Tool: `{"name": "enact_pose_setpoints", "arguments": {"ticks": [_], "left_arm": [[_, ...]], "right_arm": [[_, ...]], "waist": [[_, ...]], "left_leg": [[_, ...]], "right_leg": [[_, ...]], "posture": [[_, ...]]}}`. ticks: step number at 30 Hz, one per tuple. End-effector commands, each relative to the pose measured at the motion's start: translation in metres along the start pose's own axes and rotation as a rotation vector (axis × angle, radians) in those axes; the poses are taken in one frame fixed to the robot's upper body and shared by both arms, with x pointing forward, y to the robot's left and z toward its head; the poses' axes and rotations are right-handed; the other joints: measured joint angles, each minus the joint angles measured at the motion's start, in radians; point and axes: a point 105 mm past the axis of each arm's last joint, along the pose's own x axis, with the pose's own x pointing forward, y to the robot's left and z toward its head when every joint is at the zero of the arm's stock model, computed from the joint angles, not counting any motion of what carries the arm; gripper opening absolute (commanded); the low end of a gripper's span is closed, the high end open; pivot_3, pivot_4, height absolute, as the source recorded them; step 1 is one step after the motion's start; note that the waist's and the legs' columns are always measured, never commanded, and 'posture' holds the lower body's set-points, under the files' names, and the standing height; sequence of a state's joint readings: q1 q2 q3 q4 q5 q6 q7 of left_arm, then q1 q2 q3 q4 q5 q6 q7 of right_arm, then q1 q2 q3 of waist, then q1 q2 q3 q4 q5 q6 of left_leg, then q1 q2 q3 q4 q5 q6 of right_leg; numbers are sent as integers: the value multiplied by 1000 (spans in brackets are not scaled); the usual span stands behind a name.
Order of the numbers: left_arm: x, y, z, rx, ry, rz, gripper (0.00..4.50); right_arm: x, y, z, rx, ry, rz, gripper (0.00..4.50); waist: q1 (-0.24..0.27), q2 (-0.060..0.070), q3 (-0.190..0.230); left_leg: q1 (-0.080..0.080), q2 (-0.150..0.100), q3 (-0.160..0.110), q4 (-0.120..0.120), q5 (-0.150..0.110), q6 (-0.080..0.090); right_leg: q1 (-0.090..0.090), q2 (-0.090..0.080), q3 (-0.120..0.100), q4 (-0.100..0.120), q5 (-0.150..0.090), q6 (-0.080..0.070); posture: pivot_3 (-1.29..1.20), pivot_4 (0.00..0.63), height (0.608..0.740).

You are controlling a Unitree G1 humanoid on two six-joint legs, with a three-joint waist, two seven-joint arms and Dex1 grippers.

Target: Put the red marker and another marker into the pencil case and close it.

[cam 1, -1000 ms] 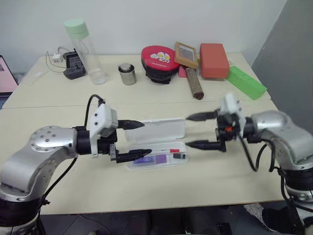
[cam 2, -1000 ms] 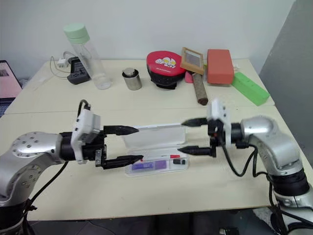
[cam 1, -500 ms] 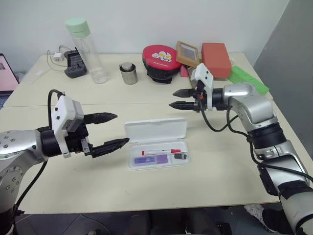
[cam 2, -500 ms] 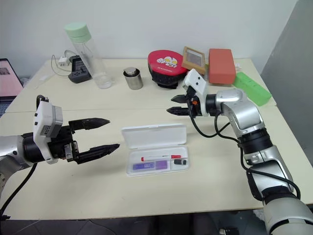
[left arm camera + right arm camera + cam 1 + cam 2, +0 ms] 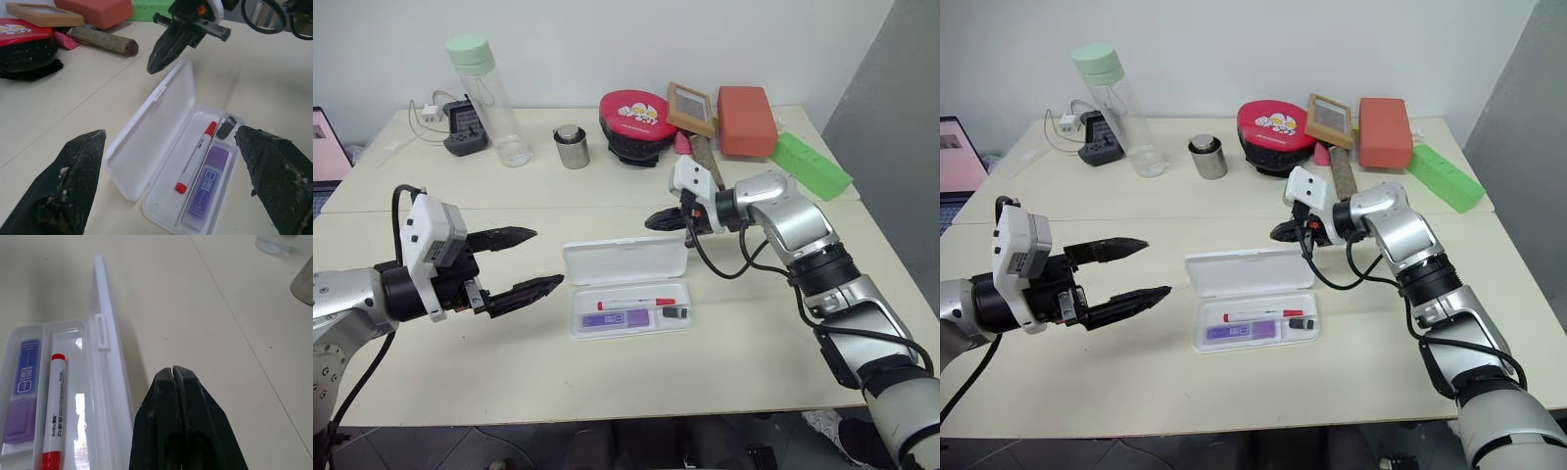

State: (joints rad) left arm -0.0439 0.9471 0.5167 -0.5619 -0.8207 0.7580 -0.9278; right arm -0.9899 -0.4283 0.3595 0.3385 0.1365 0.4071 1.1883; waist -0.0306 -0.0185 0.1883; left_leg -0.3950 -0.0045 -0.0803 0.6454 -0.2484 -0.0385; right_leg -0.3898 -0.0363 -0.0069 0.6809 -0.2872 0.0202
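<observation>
The pencil case lies open at the table's middle, its lid tilted back behind the tray. In the tray lie the red marker and, beside it on the near side, the lilac marker; both also appear in the wrist views, the red marker and the lilac one. My left gripper is open, to the left of the case and apart from it. My right gripper is shut on nothing, its tip just behind the lid's far right edge.
A small black piece sits at the tray's right end. Along the back stand a green-capped bottle, a metal cup, a red round case, a wooden stick, an orange-red box and a green flat box.
My left gripper drew back to the left, away from the tray, and stayed open. My right gripper shut and came down and leftward to the back of the lid.
</observation>
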Motion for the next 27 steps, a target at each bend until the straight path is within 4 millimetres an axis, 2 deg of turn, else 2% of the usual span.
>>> {"name": "enact_pose_setpoints", "arguments": {"ticks": [1, 6, 12, 17, 21, 27], "left_arm": [[-2, -2, 10, 48, -20, -4, 4500], [0, -2, 9, 46, -18, -17, 4500], [1, -1, 9, 47, -14, -27, 4500], [11, -9, 4, 27, -8, -85, 4500], [15, -11, 4, 26, -11, -104, 4500], [19, -13, 5, 28, -13, -129, 4500]], "right_arm": [[-6, 11, 12, -65, -8, 43, 8], [-8, 31, -1, -59, 26, 91, 8], [-11, 51, -3, -51, 20, 127, 8], [-2, 80, -33, -55, 96, 188, 8], [3, 95, -45, -97, 139, 223, 8], [13, 100, -72, -97, 230, 208, 8]], "waist": [[0, 0, 0], [1, 0, 0], [1, 0, 0], [1, 0, 0], [1, 0, 0], [-1, -1, 0]], "left_leg": [[0, 0, 0, 0, 0, 0], [0, 0, 0, 0, 0, 0], [0, 0, 0, 0, 0, 0], [1, 0, 0, 0, 0, 0], [1, 0, 0, 0, 0, 0], [3, 0, 0, 0, 0, 0]], "right_leg": [[0, 0, 0, 0, 0, 0], [0, 0, 0, 0, 0, 0], [0, 0, 0, 0, 0, 0], [1, 0, -1, 0, 0, 0], [1, 0, 0, 0, 0, 0], [2, 0, 0, 0, 0, 0]], "posture": [[0, 150, 740], [0, 150, 740], [0, 150, 740], [0, 150, 740], [0, 150, 740], [0, 150, 740]]}}
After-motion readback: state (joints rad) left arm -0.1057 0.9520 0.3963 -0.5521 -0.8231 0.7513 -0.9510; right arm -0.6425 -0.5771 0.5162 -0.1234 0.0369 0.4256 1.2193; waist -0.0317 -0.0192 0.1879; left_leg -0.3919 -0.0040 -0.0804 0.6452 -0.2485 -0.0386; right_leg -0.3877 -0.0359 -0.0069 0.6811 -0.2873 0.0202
